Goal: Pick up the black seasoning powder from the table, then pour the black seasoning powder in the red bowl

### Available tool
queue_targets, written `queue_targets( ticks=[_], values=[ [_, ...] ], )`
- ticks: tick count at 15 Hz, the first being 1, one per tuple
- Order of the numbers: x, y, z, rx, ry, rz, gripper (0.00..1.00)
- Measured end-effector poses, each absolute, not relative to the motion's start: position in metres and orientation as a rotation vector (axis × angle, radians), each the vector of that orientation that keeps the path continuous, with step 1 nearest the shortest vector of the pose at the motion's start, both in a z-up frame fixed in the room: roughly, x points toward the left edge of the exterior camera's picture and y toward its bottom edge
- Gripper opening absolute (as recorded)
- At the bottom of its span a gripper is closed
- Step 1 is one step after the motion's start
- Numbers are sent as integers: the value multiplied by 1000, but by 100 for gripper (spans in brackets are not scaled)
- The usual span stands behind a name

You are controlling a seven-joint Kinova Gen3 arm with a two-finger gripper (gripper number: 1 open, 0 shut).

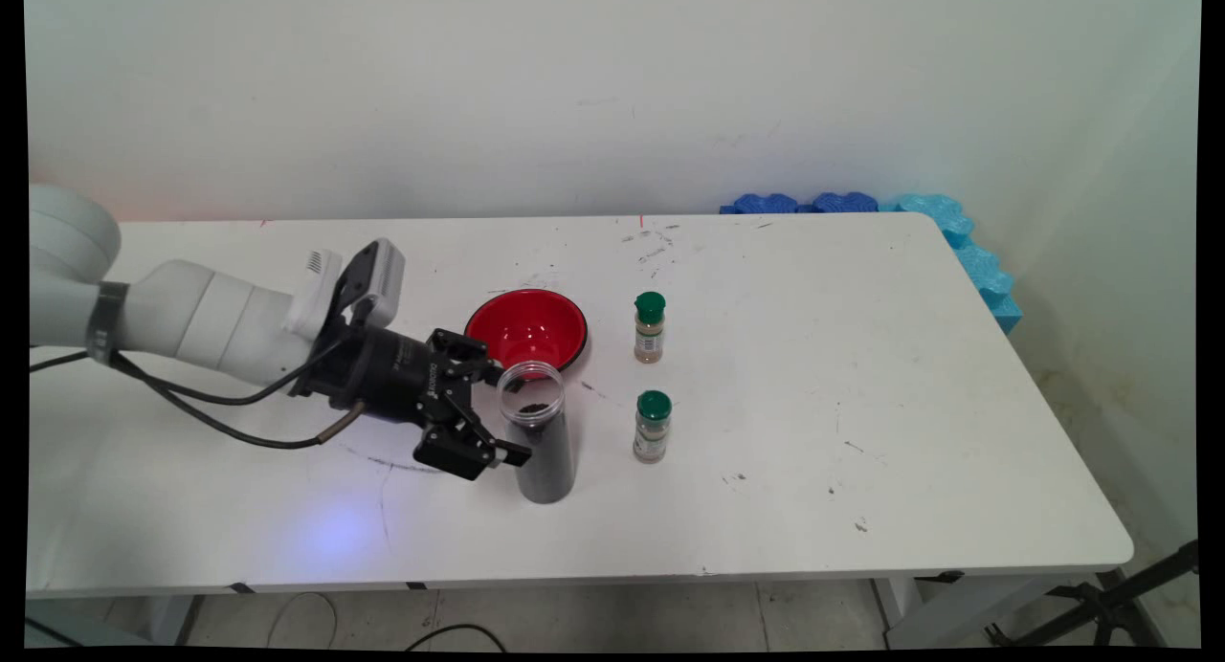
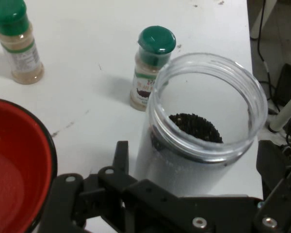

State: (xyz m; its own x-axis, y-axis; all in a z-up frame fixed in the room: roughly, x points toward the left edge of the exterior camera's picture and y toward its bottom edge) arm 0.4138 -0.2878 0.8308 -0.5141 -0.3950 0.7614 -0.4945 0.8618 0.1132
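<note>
Table [image 1: 861, 375] first: white, scuffed with dark specks, its far edge against the wall, with blue foam pieces [image 1: 842, 203] lying along the far right corner and down the right edge. My arm [image 1: 191, 318] reaches in low from the left edge, nearly level with the tabletop, black cables [image 1: 220, 418] drooping beneath it. Next in size is the red bowl [image 1: 527, 327], black-rimmed, sitting about midway between the left and right edges and somewhat toward the far edge. Just in front of it, toward the near edge, stands the clear jar [image 1: 542, 432], upright, lidless, with dark grains filling most of it; in the hand view I can look down its open mouth [image 2: 208, 107] at the dark fill. My gripper [image 1: 498, 413] sits at that jar, its fingers [image 1: 512, 454] spread wide, one on either side of the jar's upper part; I see gaps between pads and glass, so I read it as straddling, not pinching. Smallest are two green-capped spice bottles: the farther bottle [image 1: 649, 328] right of the bowl, the nearer bottle [image 1: 652, 427] right of the jar, both upright and apart from everything.
</note>
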Motion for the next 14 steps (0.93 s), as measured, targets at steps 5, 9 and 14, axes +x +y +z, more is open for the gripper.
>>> queue_targets(
  ticks=[5, 9, 14],
  values=[
    [408, -290, 828, 628, -2178, 136, 0],
    [405, -291, 830, 618, -2180, 127, 0],
    [406, -290, 844, 589, -2187, 121, 0]
  ],
)
